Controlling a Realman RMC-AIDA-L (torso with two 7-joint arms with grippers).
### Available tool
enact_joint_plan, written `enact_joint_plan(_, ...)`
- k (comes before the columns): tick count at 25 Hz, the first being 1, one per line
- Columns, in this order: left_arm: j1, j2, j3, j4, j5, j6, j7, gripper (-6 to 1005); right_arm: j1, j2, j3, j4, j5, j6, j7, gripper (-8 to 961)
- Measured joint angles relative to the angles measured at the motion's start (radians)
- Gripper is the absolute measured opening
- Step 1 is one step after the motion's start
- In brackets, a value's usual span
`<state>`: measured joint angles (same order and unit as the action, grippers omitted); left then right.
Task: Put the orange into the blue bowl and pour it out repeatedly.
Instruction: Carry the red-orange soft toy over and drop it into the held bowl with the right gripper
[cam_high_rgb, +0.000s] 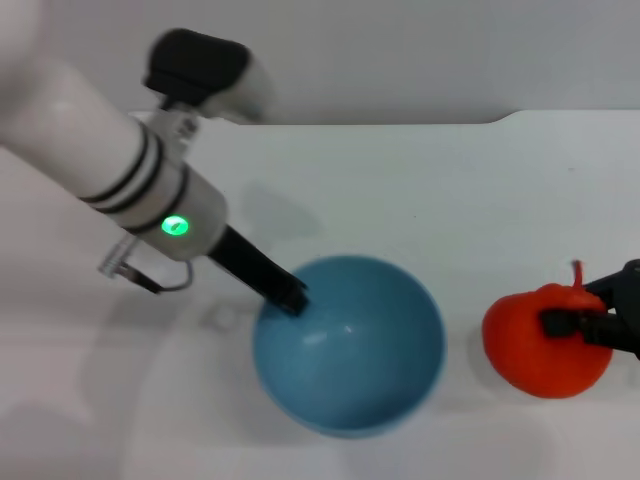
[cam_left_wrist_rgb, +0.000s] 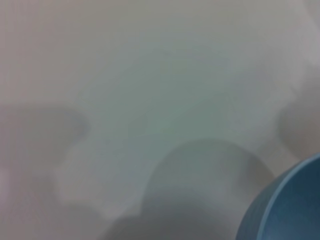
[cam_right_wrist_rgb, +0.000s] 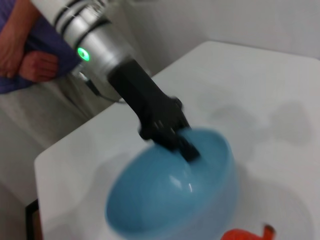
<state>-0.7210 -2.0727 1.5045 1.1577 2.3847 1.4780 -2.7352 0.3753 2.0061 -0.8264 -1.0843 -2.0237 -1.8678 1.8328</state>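
Two grippers engaged: the left gripper pinches the bowl rim, the right gripper is closed on the orange beside the bowl. Judging from this, lift the orange clear of the rim, centre it, then release low

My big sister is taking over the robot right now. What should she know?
Left gripper: shut on the blue bowl, pinching the rim on the robot's left side; the bowl looks tipped.
Right gripper: shut on the orange, at the right edge of the white table, beside the bowl and apart from it.
Done: both things are gripped. The bowl is empty.
Left: carry the orange over the bowl, drop it in, pour it out with the left arm, then repeat.
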Motion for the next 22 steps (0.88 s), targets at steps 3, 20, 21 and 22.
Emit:
enact_joint_plan(3,-0.031,-0.003,0.091,-0.019,-0.030,-0.019,-0.034,-2,0.014,0.019,0.006,-0.048,0.003,-0.035,0.001,37)
enact_joint_plan(20,-0.120,-0.006,0.298,-0.070,-0.172,-0.159,-0.086,-1,0.203,0.059,-0.080,0.123,-0.034,-0.044,0.024,126)
enact_joint_plan(21,-0.120,-0.006,0.295,-0.070,-0.171,-0.159,-0.085,-1,0.203,0.059,-0.095,0.121,-0.042,-0.038,0.031,135)
enact_joint_plan(22,-0.121,-0.006,0.290,-0.070,-0.169,-0.160,-0.083,-1,0.203,0.060,-0.110,0.117,-0.048,-0.029,0.040,143)
